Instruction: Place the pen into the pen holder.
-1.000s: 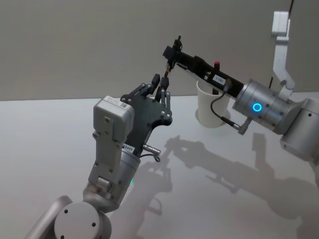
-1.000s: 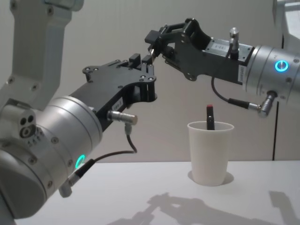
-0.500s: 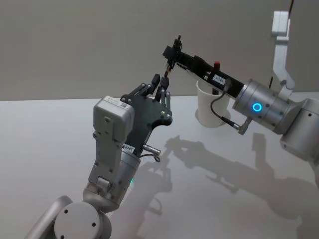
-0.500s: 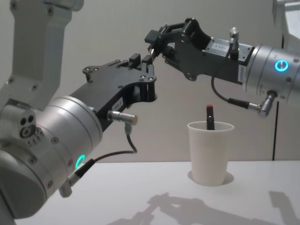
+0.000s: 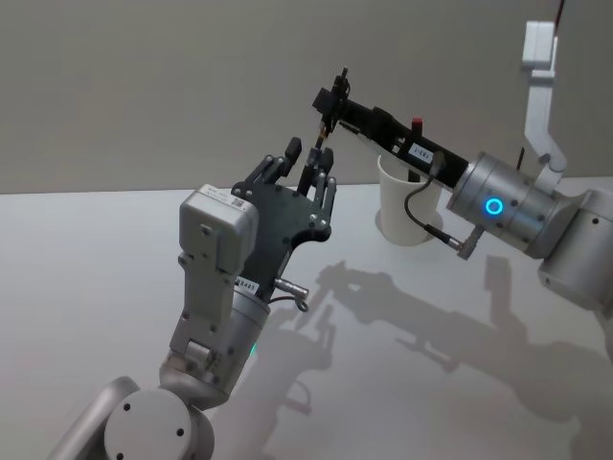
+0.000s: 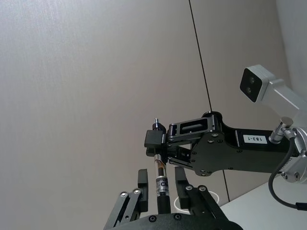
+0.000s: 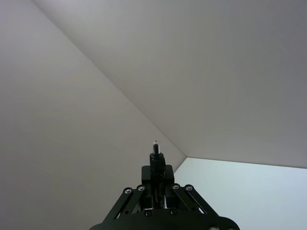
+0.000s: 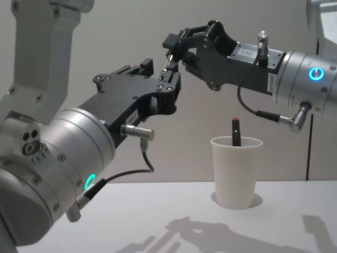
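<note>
A slim dark pen [image 6: 161, 184] with a silvery labelled barrel hangs upright in mid-air, left of the cup. My right gripper [image 5: 330, 102] is shut on its upper end, and the pen's tip [image 7: 155, 154] pokes out past that gripper's fingers. My left gripper [image 5: 308, 158] is raised under it and stands open. Its fingers [image 6: 142, 178] flank the pen's lower part with a gap on each side. From the chest, the left gripper [image 8: 160, 71] sits just below the right gripper [image 8: 171, 48]. The pen holder [image 8: 236, 171], a white paper cup, stands on the table to the right.
A dark pen with a red top [image 8: 236, 130] stands inside the cup. The white table [image 5: 96, 259] spreads out below both arms. A white camera post [image 5: 538, 86] rises at the far right, beside a plain grey wall.
My left gripper's fingers have spread apart and let go of the pen. The right gripper and the pen have stayed where they were.
</note>
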Robot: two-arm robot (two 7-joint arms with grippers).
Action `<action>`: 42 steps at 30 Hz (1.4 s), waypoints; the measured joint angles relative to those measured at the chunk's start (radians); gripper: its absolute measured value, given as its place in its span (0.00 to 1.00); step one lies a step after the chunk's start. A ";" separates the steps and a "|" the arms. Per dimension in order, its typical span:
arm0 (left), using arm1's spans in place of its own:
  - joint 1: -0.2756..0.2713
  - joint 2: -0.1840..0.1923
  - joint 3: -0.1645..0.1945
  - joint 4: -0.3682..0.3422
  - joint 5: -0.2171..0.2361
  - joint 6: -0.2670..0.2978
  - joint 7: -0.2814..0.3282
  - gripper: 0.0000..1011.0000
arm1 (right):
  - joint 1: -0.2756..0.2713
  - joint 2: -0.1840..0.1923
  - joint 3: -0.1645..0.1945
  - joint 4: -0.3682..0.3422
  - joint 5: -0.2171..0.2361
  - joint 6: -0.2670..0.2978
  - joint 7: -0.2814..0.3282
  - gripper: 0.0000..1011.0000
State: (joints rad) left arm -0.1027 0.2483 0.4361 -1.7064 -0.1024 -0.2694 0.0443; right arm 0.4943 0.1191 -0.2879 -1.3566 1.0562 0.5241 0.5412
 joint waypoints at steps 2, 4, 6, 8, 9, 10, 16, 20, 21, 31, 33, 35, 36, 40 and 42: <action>0.000 0.000 0.000 0.000 0.000 0.000 0.000 0.39 | 0.000 0.000 0.000 0.000 0.000 0.000 0.000 0.13; 0.000 0.000 0.000 0.000 0.000 0.000 0.000 0.43 | 0.000 0.000 0.000 0.000 0.000 0.000 0.000 0.13; 0.000 0.000 0.000 0.000 0.000 0.000 0.000 0.51 | 0.000 0.000 0.000 0.000 0.000 0.000 0.000 0.13; 0.000 0.000 0.000 0.000 0.000 0.000 0.000 0.55 | 0.000 0.000 0.000 0.000 0.000 0.000 0.000 0.13; 0.000 0.000 0.000 0.000 0.000 0.000 0.000 0.59 | 0.000 0.000 0.000 0.000 0.000 0.000 0.000 0.13; 0.000 0.000 0.000 0.000 0.000 0.000 0.000 0.63 | 0.000 0.000 0.000 0.000 0.000 0.000 0.000 0.13; 0.000 0.000 0.000 0.000 0.000 0.000 0.000 0.78 | 0.000 0.000 0.000 0.000 0.000 0.000 0.000 0.13; 0.000 0.000 0.000 0.000 0.000 0.000 0.000 0.92 | 0.000 0.000 0.000 0.000 0.000 0.000 0.000 0.13; 0.000 0.000 0.000 0.000 0.000 0.000 0.000 0.95 | 0.000 0.000 0.000 0.000 0.000 0.000 0.000 0.13; 0.000 0.000 0.000 0.000 0.000 0.000 0.000 0.99 | 0.000 0.003 -0.001 -0.008 -0.016 -0.034 -0.007 0.13; 0.000 0.000 0.000 0.000 0.000 0.000 0.000 0.99 | 0.001 0.004 -0.001 -0.011 -0.025 -0.054 -0.013 0.13; 0.000 0.000 0.000 0.000 0.000 0.000 0.000 0.99 | 0.002 0.004 -0.001 -0.012 -0.031 -0.067 -0.017 0.13; 0.000 0.000 0.000 0.000 0.000 0.000 0.000 0.99 | 0.003 0.005 -0.001 -0.013 -0.038 -0.081 -0.022 0.13; 0.000 0.000 0.000 0.000 0.000 0.000 0.000 0.99 | 0.010 0.006 0.001 -0.012 -0.057 -0.119 -0.037 0.13; 0.000 0.000 0.000 0.000 0.000 0.000 0.000 0.99 | 0.013 0.006 0.002 -0.008 -0.066 -0.137 -0.044 0.13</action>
State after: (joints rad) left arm -0.1027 0.2483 0.4360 -1.7065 -0.1024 -0.2694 0.0443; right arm 0.5073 0.1250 -0.2856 -1.3646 0.9901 0.3874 0.4975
